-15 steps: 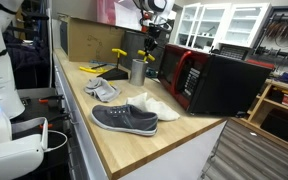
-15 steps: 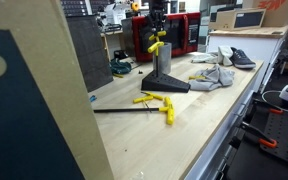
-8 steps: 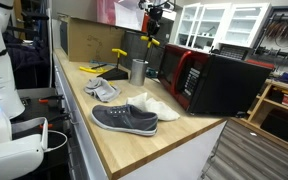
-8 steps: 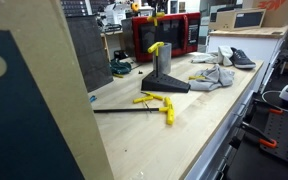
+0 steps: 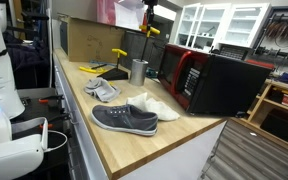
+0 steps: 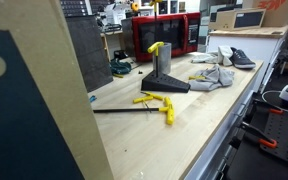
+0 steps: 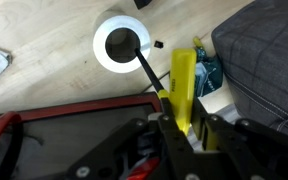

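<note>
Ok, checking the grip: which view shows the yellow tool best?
Wrist view: the yellow tool sits central, clamped in the gripper. In an exterior view the tool is tiny, up high; in the other, also small, at the top.

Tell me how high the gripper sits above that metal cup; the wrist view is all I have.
Observer: In an exterior view the gripper, with its yellow-handled tool, hangs well above the metal cup, near the picture's top edge.
Operator: List what lies nearer the front edge.
Observer: A grey shoe, with a white cloth beside it.
Operator: Report any other tools.
Observer: A second yellow-handled tool lies flat on the table.
</note>
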Controlling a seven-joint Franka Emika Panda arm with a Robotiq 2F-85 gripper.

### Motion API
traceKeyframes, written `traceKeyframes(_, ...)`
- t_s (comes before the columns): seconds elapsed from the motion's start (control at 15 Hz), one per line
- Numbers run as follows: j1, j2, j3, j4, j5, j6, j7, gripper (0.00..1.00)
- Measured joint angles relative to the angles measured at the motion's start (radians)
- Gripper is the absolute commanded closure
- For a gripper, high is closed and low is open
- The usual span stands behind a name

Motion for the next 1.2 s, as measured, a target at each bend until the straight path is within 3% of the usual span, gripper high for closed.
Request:
traceKeyframes(0.53, 0.068, -0.082, 0.021, -0.134, -0.085, 0.225, 0.309, 0.94)
traceKeyframes(1.2, 0.093, -0.156, 0.074, -0.215, -0.189, 0.251, 0.557, 0.94)
